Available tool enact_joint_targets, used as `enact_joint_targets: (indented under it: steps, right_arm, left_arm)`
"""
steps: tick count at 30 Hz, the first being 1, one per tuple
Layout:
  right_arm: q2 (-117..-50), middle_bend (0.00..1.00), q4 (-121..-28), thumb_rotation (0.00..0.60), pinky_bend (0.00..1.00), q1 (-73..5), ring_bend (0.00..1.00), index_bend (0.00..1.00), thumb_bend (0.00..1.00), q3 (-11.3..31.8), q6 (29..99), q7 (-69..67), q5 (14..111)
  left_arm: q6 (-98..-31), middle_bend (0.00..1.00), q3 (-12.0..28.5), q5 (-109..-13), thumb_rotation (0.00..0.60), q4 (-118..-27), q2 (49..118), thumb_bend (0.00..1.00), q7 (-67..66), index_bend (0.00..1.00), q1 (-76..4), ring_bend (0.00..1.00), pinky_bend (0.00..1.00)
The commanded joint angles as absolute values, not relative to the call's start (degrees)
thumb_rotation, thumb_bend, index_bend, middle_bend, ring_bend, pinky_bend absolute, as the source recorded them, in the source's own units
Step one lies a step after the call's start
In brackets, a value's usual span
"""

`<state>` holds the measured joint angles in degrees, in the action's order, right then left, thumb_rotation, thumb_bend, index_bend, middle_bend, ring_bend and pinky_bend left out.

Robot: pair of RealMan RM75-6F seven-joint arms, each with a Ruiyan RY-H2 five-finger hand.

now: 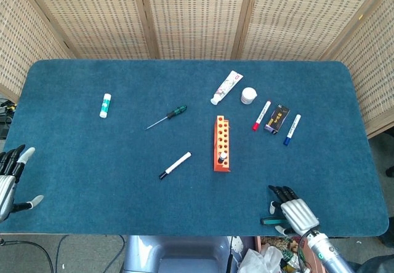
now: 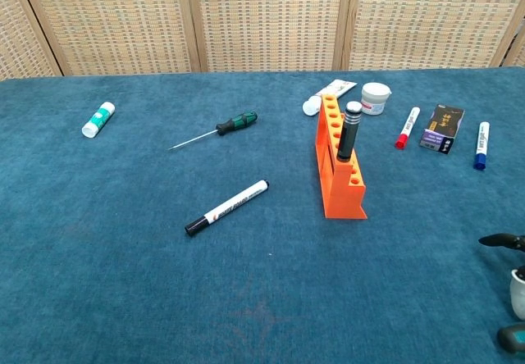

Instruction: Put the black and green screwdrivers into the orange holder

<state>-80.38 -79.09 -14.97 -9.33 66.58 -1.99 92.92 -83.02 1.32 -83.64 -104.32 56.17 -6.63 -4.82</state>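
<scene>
Head view first, from the left edge: the left hand (image 1: 12, 178) hangs off the bench's (image 1: 74, 181) near-left corner, fingers spread and holding nothing. Further right, the green screwdriver (image 1: 167, 117) lies flat on the blue cloth, handle pointing up-right, apart from the white marker (image 1: 175, 165) nearer the front. The orange holder (image 1: 221, 143) stands upright in the middle, and the black screwdriver (image 2: 350, 131) already sits in one of its near holes. At the near-right edge the right hand (image 1: 292, 210) rests low, fingers around a teal-and-black tool. By this showing, half the task looks done; the green tool is the step in hand. The next move probably calls for a hand to reach the green handle, pinch it, tip it upright and lower the shaft into a free hole.
</scene>
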Motion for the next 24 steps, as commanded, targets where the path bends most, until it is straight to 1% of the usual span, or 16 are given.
enact_joint_targets:
  steps: [1, 5, 10, 12, 18, 21, 24]
  right_arm:
    - [-80.45, 0.0, -79.0, 0.6, 0.0, -14.96, 0.0, 0.47, 0.23, -9.35, 66.53, -2.02, 93.01]
    - [-80.65, 0.0, -78.64, 0.6, 0.0, -14.89, 0.0, 0.5, 0.29, -9.34, 66.88, -2.61, 93.44]
    - [-81.0, 0.0, -77.93, 0.6, 0.0, -14.87, 0.0, 0.56, 0.41, -9.56, 67.31, -3.59, 94.28]
    - [-81.19, 0.0, -77.73, 0.6, 0.0, -14.87, 0.0, 0.58, 0.43, -9.52, 67.46, -3.91, 94.45]
    - [-80.97, 0.0, -78.39, 0.6, 0.0, -14.88, 0.0, 0.59, 0.44, -9.25, 68.93, -6.13, 95.39]
    - [-79.98, 0.01, -80.21, 0.6, 0.0, -15.11, 0.0, 0.6, 0.44, -8.65, 70.24, -8.27, 95.81]
    - [-77.76, 0.02, -84.29, 0.6, 0.0, -15.72, 0.0, 0.6, 0.44, -7.55, 71.1, -12.0, 95.39]
  left_arm:
    - [-83.0, 0.0, 1.32, -83.65, 0.6, -104.3, 56.18, 0.0, -6.62, 0.0, -4.83, 0.0, 0.0]
    - [-82.94, 0.0, 1.36, -83.59, 0.6, -104.32, 56.18, 0.0, -6.64, 0.0, -4.87, 0.0, 0.0]
    - [-82.89, 0.0, 1.3, -83.63, 0.6, -104.3, 56.24, 0.0, -6.78, 0.0, -4.86, 0.0, 0.0]
    - [-82.88, 0.0, 1.29, -83.62, 0.6, -104.33, 56.25, 0.0, -6.83, 0.0, -4.87, 0.0, 0.0]
    - [-82.82, 0.0, 1.34, -83.5, 0.6, -104.36, 56.18, 0.0, -6.66, 0.0, -4.88, 0.0, 0.0]
    - [-82.79, 0.0, 1.36, -83.46, 0.6, -104.39, 56.09, 0.0, -6.48, 0.0, -4.89, 0.0, 0.0]
    - [-82.73, 0.0, 1.37, -83.47, 0.6, -104.44, 55.94, 0.0, -6.29, 0.0, -4.92, 0.0, 0.0]
